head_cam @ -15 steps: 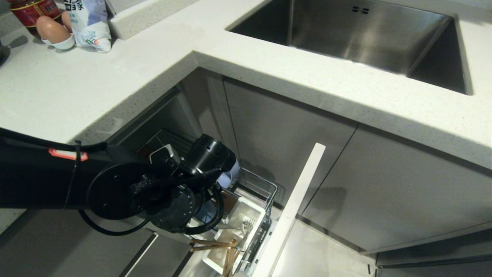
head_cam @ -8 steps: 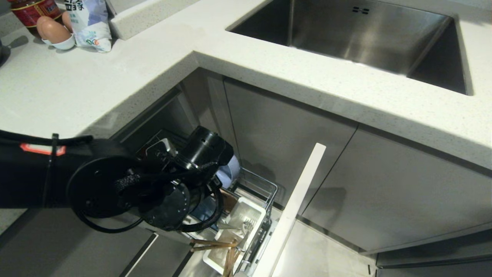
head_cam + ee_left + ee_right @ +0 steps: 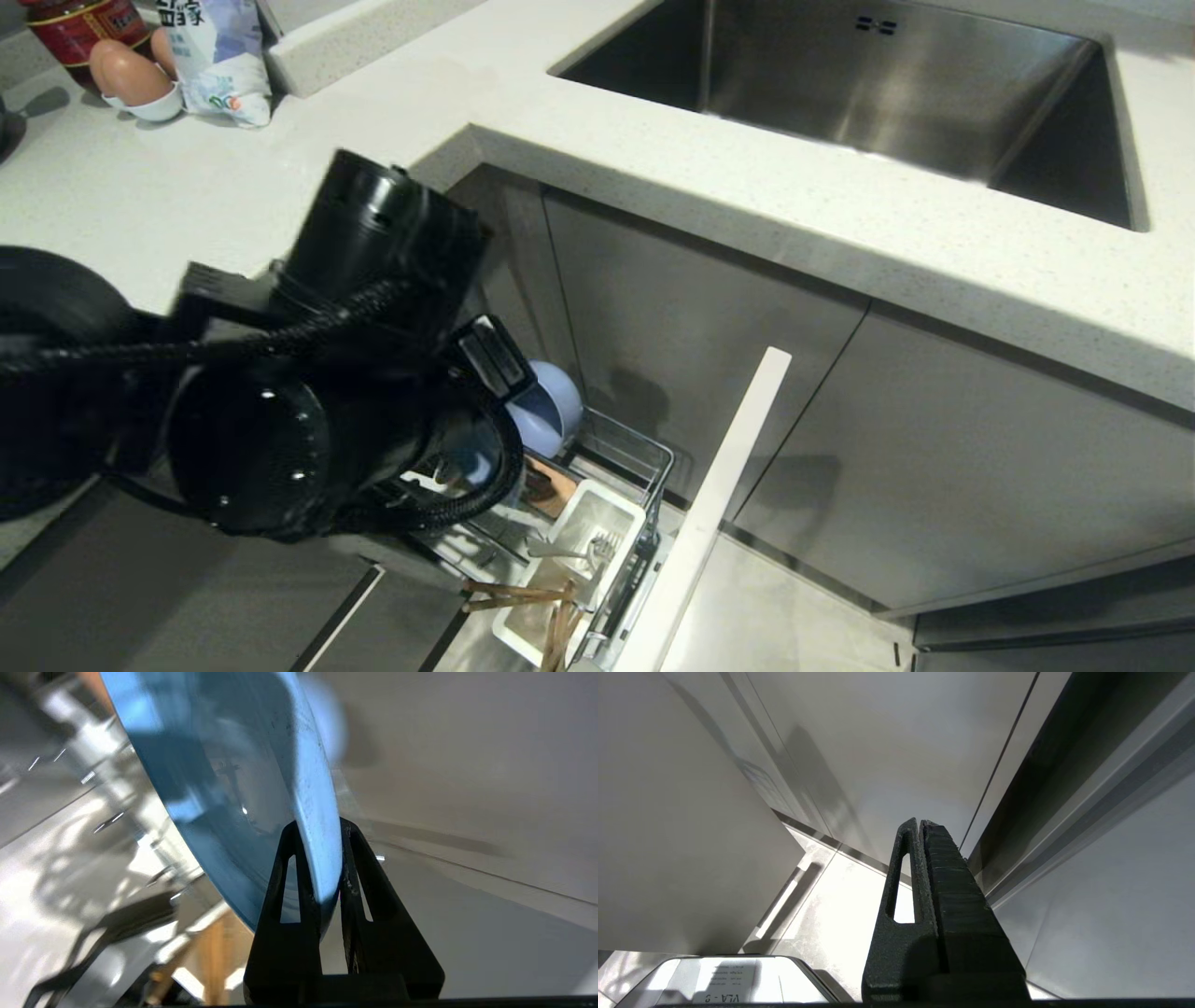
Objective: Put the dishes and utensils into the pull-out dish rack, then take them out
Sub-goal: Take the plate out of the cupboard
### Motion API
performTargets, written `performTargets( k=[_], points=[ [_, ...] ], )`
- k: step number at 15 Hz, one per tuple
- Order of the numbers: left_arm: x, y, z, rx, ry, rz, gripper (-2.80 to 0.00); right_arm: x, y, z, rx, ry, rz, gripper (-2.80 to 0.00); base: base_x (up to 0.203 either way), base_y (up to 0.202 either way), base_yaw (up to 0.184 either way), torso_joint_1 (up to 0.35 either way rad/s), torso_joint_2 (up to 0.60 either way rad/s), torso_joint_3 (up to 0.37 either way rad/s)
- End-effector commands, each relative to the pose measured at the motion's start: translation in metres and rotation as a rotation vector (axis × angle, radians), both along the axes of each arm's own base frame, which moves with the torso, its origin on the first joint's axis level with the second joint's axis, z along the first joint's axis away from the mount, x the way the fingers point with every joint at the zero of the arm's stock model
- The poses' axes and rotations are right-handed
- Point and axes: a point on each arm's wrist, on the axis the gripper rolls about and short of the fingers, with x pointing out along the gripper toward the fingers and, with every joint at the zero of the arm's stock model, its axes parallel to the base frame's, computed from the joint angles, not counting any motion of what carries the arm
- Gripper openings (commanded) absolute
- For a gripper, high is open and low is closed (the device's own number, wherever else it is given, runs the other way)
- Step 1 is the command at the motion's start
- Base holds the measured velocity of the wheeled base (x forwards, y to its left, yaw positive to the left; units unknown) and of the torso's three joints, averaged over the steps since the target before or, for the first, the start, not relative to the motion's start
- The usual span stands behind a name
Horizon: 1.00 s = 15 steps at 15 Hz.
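From the head view, your left arm hides most of the pull-out dish rack (image 3: 621, 467); the bowl (image 3: 551, 415) stands at its back, the chopsticks (image 3: 523, 593) in front. In the left wrist view, the left gripper (image 3: 318, 833) pinches the plate (image 3: 261, 788) by its rim alone; a tilt could slip it free. In the right wrist view, the right gripper (image 3: 920, 826) hangs shut, empty.

Glossy blue plate (image 3: 224, 788), brushed-steel sink (image 3: 896, 84), wooden chopsticks (image 3: 518, 593)
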Motion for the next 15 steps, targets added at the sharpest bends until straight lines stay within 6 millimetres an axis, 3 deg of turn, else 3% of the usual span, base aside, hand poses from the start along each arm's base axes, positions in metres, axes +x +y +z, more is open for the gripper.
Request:
performTargets(
  k=[1, 7, 12, 15],
  points=[
    [-0.016, 0.009, 0.03, -0.063, -0.075, -0.038, -2.8, 0.0, 0.0, 0.0, 0.0, 0.0, 0.0, -2.8, 0.0, 0.0, 0.0, 0.0, 0.0, 0.0],
    [-0.063, 0.015, 0.106, -0.17, -0.262, -0.238, -2.8, 0.0, 0.0, 0.0, 0.0, 0.0, 0.0, -2.8, 0.0, 0.0, 0.0, 0.0, 0.0, 0.0],
    [-0.079, 0.044, 0.173, -0.297, -0.418, -0.244, -2.8, 0.0, 0.0, 0.0, 0.0, 0.0, 0.0, -2.8, 0.0, 0.0, 0.0, 0.0, 0.0, 0.0],
    [-0.081, 0.061, 0.19, -0.278, -0.465, -0.206, -2.8, 0.0, 0.0, 0.0, 0.0, 0.001, 0.0, -2.8, 0.0, 0.0, 0.0, 0.0, 0.0, 0.0]
  ],
)
